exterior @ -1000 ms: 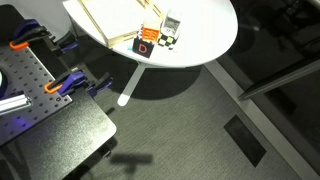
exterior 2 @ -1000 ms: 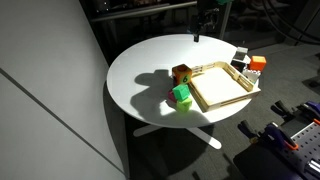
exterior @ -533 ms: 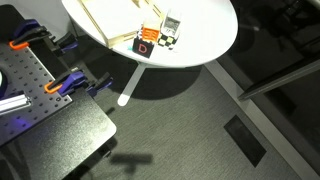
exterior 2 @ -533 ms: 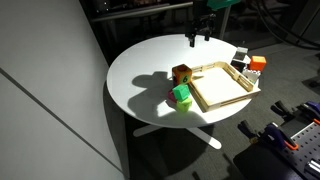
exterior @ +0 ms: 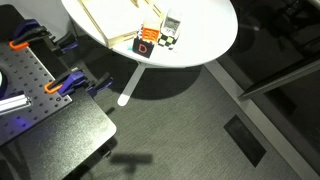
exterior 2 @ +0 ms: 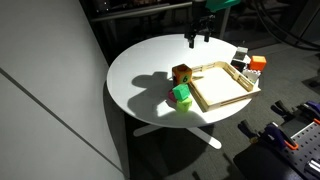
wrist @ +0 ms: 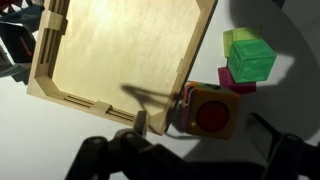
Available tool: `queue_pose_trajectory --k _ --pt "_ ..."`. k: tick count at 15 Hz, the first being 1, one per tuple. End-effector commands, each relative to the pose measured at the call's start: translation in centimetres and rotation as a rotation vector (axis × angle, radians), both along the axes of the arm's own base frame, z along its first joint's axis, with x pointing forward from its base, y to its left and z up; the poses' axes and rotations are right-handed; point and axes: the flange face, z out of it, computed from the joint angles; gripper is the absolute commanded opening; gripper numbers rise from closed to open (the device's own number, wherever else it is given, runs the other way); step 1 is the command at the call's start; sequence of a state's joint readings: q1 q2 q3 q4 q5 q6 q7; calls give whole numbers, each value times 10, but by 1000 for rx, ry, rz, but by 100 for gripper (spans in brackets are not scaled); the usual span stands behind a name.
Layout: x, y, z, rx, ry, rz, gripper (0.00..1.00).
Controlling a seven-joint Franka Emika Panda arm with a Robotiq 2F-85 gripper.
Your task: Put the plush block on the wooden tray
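Observation:
The plush block [exterior 2: 181,74] is a small orange cube on the white table, touching the left corner of the wooden tray [exterior 2: 222,86]. In the wrist view the plush block [wrist: 210,112] shows a red round patch and sits at the corner of the tray [wrist: 120,50]. My gripper [exterior 2: 197,38] hangs open and empty above the far side of the table, well apart from the block. In the wrist view the gripper [wrist: 200,128] has its dark fingers spread at the bottom edge. The tray's corner [exterior: 105,20] also shows in an exterior view.
A green cube [exterior 2: 182,95] lies just in front of the block, and in the wrist view the green cube [wrist: 250,55] sits on a magenta piece [wrist: 235,82]. A dark cube with a red mark [exterior: 147,44] and an orange box [exterior: 153,30] stand beyond the tray's other end.
My gripper came down a little toward the table between one second and half a second ago. Since then nothing has moved.

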State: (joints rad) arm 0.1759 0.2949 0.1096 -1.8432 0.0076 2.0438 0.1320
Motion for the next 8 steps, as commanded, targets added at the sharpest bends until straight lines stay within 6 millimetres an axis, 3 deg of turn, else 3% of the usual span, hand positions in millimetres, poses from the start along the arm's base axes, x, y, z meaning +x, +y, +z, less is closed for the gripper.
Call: queue_pose_trajectory --k 1,8 --pt "0 0 1 0 1 0 100" --pt "13 9 -15 -17 -6 13 100"
